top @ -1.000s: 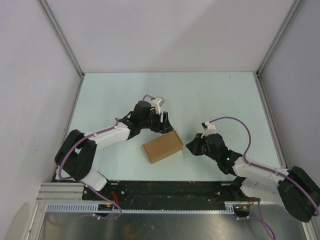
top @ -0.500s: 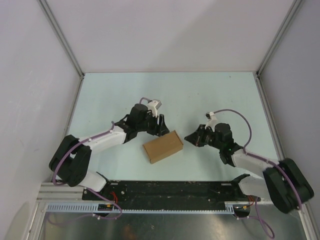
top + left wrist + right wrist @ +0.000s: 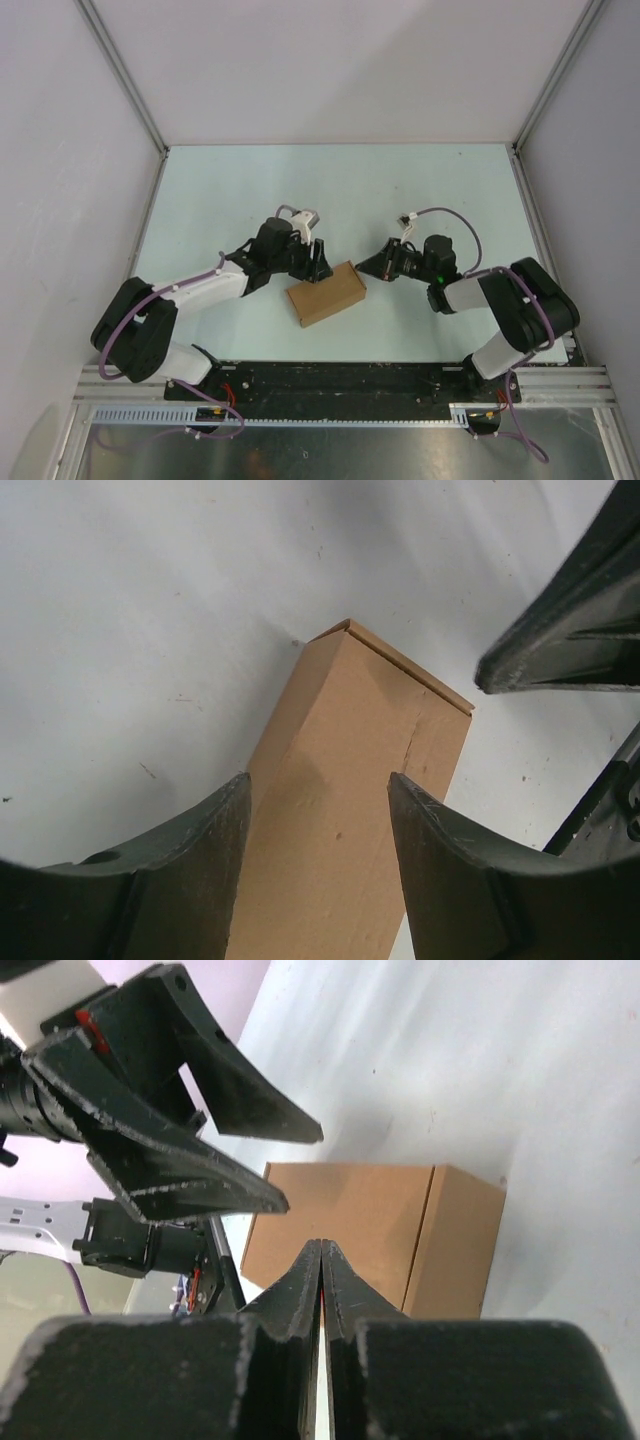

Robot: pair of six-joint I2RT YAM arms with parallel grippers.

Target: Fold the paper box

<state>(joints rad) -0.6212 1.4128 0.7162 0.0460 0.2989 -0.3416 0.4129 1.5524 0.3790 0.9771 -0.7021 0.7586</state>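
The paper box (image 3: 326, 293) lies toward the table's (image 3: 250, 190) 6 o'clock. The left gripper (image 3: 318, 265) gapes over the middle of its far long edge. The right gripper (image 3: 362, 268), pinched shut, points from 2 o'clock. Squeeze slowly and straight.

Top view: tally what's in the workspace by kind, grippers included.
paper box, brown: 1
grippers, black: 2 (left gripper open, right gripper shut)
Total: 3
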